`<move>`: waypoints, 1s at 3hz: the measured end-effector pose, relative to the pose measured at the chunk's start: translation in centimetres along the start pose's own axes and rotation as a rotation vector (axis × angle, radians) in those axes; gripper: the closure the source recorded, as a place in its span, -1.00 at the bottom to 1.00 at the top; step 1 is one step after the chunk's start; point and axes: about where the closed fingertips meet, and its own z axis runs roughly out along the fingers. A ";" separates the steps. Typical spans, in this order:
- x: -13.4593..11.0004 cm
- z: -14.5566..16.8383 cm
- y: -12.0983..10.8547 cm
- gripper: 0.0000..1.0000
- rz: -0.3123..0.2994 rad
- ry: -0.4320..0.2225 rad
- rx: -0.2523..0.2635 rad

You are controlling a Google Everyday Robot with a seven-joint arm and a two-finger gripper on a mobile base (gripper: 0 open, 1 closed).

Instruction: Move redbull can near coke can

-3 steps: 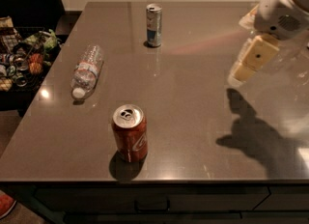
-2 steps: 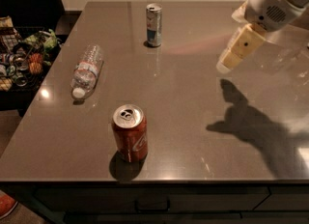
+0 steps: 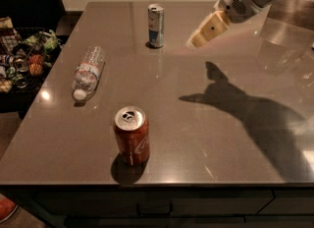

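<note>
Approach step: the gripper (image 3: 206, 31) hangs near the upright redbull (image 3: 156, 25) far back, wide open, coke (image 3: 131, 136) well apart up front, so next it must straddle the redbull.

So the coke can (image 3: 131, 134) stands on the table (image 3: 206, 153) close to the front edge. The redbull can (image 3: 156, 25) is upright well behind it, a touch to the right. The water bottle (image 3: 88, 72) lies on its side behind and left of the coke can. The gripper (image 3: 196, 40) hangs over the table, behind and right of the coke can. A basket (image 3: 19, 70) sits off the table, far left of it.
</note>
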 end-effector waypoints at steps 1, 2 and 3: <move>-2.8 3.6 -1.5 -1.00 0.054 -0.054 0.041; -5.3 6.3 -3.6 -1.00 0.099 -0.086 0.093; -7.7 9.1 -5.4 -1.00 0.136 -0.119 0.124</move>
